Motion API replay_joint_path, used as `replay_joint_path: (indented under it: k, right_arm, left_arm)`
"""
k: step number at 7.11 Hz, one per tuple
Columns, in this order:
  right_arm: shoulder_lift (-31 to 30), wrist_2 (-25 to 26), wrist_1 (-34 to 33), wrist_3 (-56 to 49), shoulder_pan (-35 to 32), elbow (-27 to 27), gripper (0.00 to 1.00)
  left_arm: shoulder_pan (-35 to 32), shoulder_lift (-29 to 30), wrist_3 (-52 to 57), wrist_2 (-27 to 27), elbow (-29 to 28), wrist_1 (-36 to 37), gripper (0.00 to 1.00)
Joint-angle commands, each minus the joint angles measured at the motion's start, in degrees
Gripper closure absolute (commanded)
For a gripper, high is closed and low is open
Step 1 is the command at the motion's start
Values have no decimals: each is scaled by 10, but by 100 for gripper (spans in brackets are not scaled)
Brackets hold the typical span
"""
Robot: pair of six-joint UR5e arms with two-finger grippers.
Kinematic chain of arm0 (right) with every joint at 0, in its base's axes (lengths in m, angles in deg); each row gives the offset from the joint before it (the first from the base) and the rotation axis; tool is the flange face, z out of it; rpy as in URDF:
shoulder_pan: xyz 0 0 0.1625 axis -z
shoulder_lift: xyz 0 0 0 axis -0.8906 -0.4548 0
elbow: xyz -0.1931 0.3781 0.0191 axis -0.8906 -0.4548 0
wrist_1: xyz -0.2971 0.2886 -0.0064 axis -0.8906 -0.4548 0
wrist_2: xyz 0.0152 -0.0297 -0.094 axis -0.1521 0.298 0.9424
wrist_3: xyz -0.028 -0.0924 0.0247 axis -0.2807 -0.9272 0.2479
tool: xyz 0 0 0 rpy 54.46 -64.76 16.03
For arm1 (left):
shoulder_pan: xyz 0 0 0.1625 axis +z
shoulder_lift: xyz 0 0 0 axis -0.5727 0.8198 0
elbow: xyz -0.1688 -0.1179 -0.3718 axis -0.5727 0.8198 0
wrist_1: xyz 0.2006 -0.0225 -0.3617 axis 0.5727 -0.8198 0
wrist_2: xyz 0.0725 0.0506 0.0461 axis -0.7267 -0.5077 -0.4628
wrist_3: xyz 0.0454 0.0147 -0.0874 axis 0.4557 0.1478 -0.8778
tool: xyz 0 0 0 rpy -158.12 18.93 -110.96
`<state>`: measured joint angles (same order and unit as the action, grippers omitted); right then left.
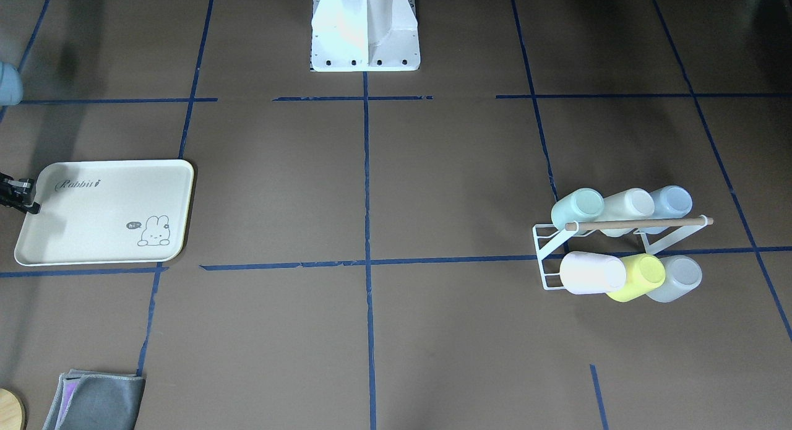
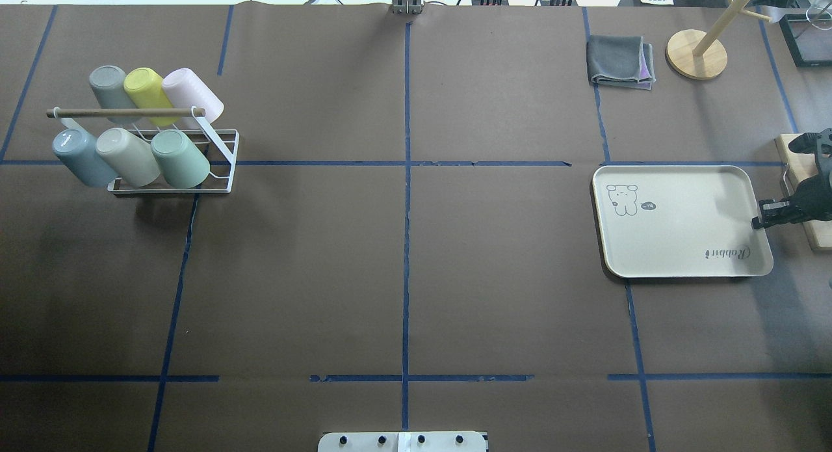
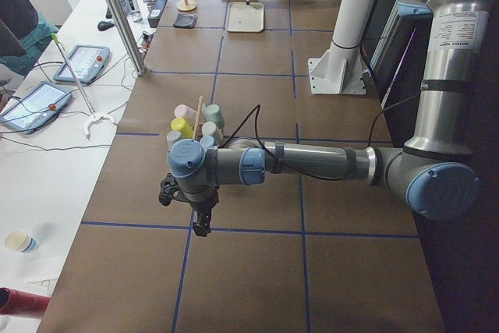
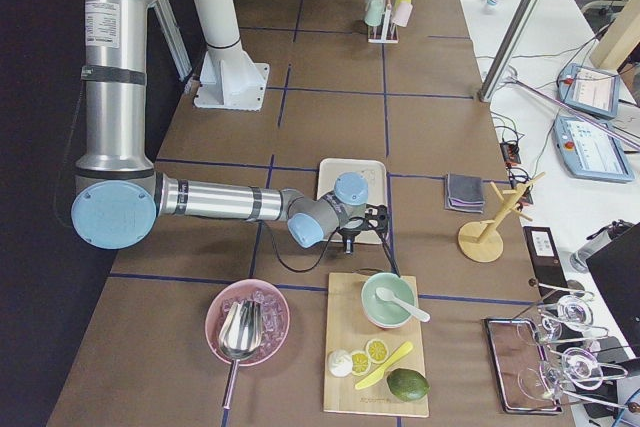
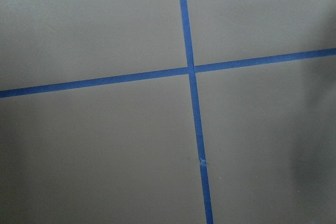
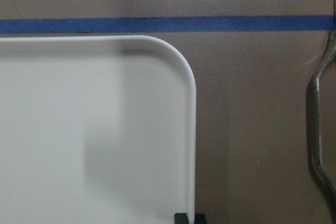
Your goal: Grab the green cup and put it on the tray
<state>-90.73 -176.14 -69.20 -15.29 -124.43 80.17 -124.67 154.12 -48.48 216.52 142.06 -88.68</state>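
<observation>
The pale mint-green cup (image 1: 578, 207) lies on its side in a white wire rack (image 1: 550, 257), at the end of the back row; it also shows in the overhead view (image 2: 180, 158). The cream "Rabbit" tray (image 1: 93, 226) lies flat at the other end of the table (image 2: 682, 231) and holds nothing. My right gripper (image 2: 758, 223) hovers at the tray's outer rim (image 6: 191, 129), fingertips close together, partly open and closing. My left gripper (image 3: 201, 228) shows only in the exterior left view, high over bare table past the rack; I cannot tell its state.
The rack also holds a yellow cup (image 1: 640, 275), a pale blue cup (image 1: 671, 201) and several others under a wooden bar. A grey cloth (image 2: 617, 62) and a wooden stand (image 2: 697, 54) lie beyond the tray. A wooden board (image 2: 806, 237) lies beside the tray.
</observation>
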Motion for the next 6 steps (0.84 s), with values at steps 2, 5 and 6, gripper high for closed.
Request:
replay_joint_path:
  k: [2,5,6]
  right_arm:
    - [-3,-8,2,0,-3,14,100]
    - [-8,-58,2,1,-44,60,100]
    - [-7,-81,2,1,-57,69,100]
  left_arm:
    - [0,1,0,0,0,0,0]
    - [0,1,0,0,1,0,0]
    - [0,1,0,0,1,1,0]
